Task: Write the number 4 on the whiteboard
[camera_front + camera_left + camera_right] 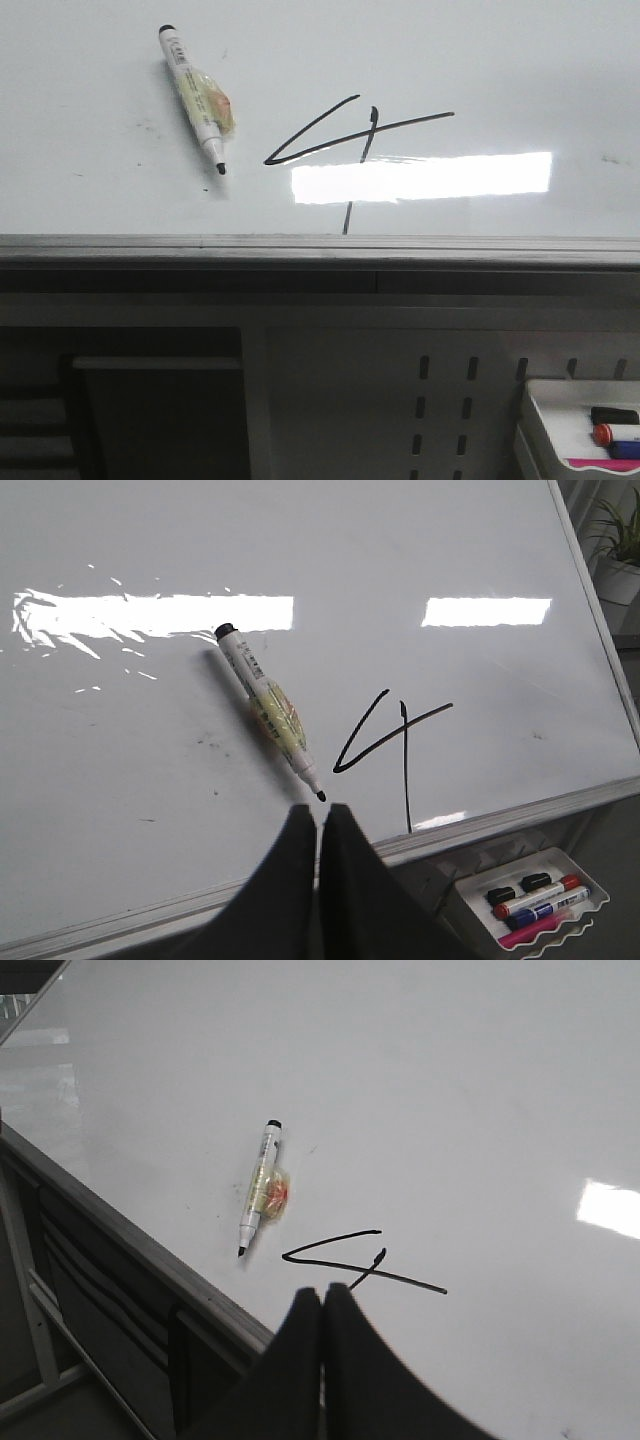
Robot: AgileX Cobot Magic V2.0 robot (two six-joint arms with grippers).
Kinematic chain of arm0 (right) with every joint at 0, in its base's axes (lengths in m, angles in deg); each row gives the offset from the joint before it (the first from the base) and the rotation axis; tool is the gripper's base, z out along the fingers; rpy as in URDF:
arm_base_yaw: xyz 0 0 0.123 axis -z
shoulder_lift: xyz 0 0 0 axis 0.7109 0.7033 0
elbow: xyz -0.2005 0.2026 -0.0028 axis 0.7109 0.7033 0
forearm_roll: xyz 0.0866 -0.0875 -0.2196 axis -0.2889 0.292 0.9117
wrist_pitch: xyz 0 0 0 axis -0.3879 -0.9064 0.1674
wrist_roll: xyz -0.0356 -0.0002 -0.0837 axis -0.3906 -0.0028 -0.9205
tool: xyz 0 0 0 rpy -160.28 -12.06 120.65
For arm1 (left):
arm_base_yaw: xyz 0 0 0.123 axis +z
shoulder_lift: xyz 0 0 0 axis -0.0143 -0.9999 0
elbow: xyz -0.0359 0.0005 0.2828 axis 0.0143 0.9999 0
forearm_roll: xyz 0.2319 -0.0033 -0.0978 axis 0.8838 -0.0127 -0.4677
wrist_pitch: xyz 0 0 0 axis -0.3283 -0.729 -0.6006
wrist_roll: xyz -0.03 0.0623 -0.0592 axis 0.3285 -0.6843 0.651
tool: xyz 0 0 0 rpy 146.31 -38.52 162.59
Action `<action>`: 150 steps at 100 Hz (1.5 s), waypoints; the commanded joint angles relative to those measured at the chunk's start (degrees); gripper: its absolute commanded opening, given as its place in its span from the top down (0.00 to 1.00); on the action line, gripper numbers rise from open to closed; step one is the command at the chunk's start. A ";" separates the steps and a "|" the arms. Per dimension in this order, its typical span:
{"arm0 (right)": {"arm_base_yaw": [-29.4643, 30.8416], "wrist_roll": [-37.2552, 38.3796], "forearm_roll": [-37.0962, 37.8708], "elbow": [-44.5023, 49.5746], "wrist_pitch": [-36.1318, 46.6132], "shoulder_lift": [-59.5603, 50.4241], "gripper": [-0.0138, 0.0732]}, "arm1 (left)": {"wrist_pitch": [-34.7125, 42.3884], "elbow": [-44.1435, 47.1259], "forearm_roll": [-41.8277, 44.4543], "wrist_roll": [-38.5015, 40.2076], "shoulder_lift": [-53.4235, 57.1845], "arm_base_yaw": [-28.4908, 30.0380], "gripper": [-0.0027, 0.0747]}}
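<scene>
With the number 4 (352,140) drawn, the marker (195,97) lies loose on the whiteboard (520,70), and both end effectors, left (319,815) and right (322,1300), are pressed together, empty.

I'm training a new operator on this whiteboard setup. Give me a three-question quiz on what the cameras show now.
1. True or false: the black hand-drawn number 4 is already on the large glossy whiteboard.
2. The uncapped white marker pen is: A) held by the left gripper; B) lying loose on the board; C) in the small white marker tray.
3. How do both grippers' jaws stand, the right gripper included?

Key: 1 true; 2 B; 3 shut, holding nothing.
</scene>
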 commanded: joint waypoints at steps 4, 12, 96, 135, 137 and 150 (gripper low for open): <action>0.44 0.05 3.54 -1.42 1.32 0.30 0.89 | 0.07 -1.60 1.00 -0.04 0.28 -0.38 0.99; 0.44 0.05 3.54 -1.42 1.32 0.30 0.89 | 2.36 -1.60 1.59 -0.09 0.39 -0.12 0.99; 0.44 0.05 3.54 -1.42 1.32 0.30 0.89 | -11.41 19.15 105.18 87.17 19.64 39.71 0.99; 0.44 0.05 3.54 -1.42 1.32 0.30 0.89 | -34.86 21.25 103.79 87.17 26.38 44.28 0.99; 0.44 0.05 3.54 -1.42 1.32 0.30 0.89 | -34.86 21.25 103.79 87.17 26.38 44.28 0.99; 0.44 0.05 3.54 -1.42 1.32 0.30 0.89 | -34.73 21.25 103.79 87.17 26.38 44.28 0.99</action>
